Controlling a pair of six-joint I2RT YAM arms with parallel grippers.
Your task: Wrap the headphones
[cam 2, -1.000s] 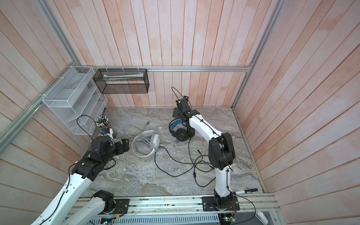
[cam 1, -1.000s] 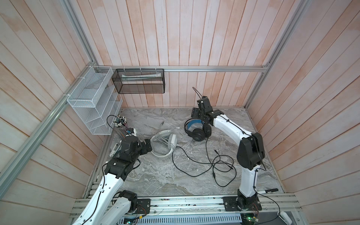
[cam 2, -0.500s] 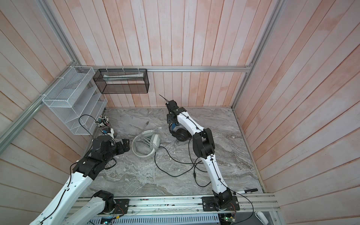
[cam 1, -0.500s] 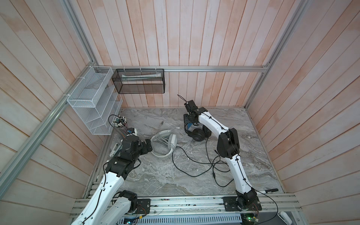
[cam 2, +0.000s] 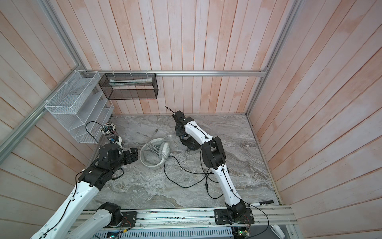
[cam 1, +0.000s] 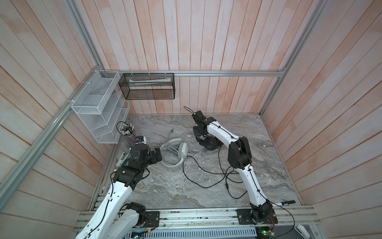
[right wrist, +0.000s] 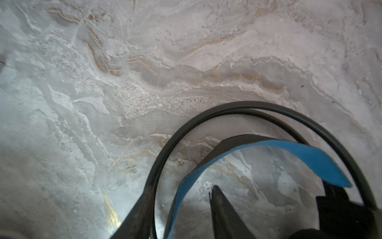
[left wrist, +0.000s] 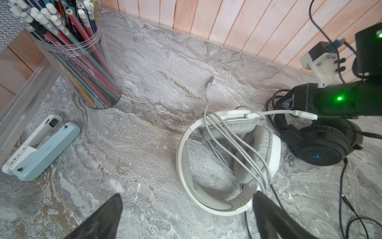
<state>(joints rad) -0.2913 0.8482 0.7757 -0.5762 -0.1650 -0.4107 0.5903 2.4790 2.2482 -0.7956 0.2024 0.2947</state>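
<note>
Black right fingers (right wrist: 222, 211) stood apart astride the black headset's (left wrist: 318, 149) blue-lined headband (right wrist: 289, 153), one inside the arch and one outside it. A gap remained, so nothing looked pinched yet. The hold was probably meant to steady the headset while its cable (left wrist: 342, 180) was wound. The headset sat at the middle right of the left wrist view. In both top views its cable sprawled in loose loops over the worktop (left wrist: 155, 62) towards the lower middle.

Left fingers (left wrist: 99, 219) were spread wide and empty, low beside the white headset (left wrist: 181, 163). It lay flat at centre, its grey-white cable (left wrist: 231, 142) already laid in strands across the ear pads. Those fingers seemed parked clear.

Two things stood in the way. The white plug (left wrist: 303, 114) reached across to the black headband, just by the right fingers. A black strand also came out from under or just beside the white headset's rim; which, I could not tell.

Pencil jar (left wrist: 82, 68) and stapler (left wrist: 41, 149) sat well apart at left, and a marker (cam 1: 286, 202) lay at the lower right edge.
</note>
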